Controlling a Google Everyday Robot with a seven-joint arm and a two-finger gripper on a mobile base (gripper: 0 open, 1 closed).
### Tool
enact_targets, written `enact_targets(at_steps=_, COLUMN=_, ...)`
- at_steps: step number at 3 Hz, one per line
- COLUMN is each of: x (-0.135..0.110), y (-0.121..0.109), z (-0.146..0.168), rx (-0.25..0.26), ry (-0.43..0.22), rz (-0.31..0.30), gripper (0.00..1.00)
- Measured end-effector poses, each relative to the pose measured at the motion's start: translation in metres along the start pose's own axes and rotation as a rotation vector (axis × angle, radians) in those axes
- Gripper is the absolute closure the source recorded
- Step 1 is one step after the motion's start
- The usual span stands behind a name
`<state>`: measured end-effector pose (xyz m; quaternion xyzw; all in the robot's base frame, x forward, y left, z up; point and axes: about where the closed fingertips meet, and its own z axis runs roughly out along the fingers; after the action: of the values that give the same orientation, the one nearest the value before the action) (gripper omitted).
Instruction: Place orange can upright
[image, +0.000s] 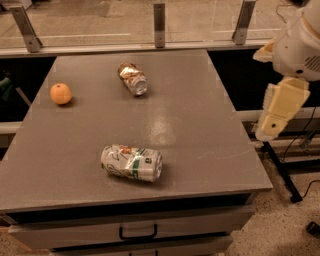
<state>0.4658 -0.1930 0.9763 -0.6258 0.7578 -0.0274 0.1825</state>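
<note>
**Lying on its side: orange can, far half of desk**

Orange can (133, 78) rests on the desk (200, 125), tipped over, not upright. It is in the far half, closer to the far edge than to the middle, and a little left of the centre line. Its long axis runs on a slant, far-left to near-right. The silver end faces the near-right corner. The body is crinkled copper-orange with pale patches. Nothing touches it.

Gripper (274, 117) is off the desk, out beyond the right edge and about level with the middle of that edge. It shows as a cream-coloured piece hanging down under the white arm (300, 45). It is well apart from the orange can. Open or closed: open.

Other items:
- Green can (131, 162): white with green print, dented, also on its side. It is near the front edge, left of centre, with its long axis roughly along that edge.
- Fruit (60, 93): round and orange, near the left edge in the far half. It is well apart from both cans.
- Desk top: grey, with a pale sheen near the middle.
- Drawer (200, 220): under the front edge, with a dark handle (138, 232).
- Posts (159, 25): three metal uprights behind the far edge.
</note>
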Motion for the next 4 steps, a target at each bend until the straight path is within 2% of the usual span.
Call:
enact_targets(at_steps=1, x=-0.066, y=-0.038, z=0.030, rx=0.009, ry=-0.095, rz=-0.051, gripper=0.00)
enact_targets(at_steps=2, x=-0.141, y=-0.071, z=0.063, rx=-0.004, ry=-0.167, rz=-0.060, gripper=0.00)
enact_targets(at_steps=3, x=-0.213, y=-0.103, z=0.104, rx=-0.030, ry=-0.219, rz=-0.007, gripper=0.00)
enact_targets(at_steps=4, x=-0.261, y=-0.131, z=0.143, rx=-0.062, ry=-0.234, rz=0.101, gripper=0.00)
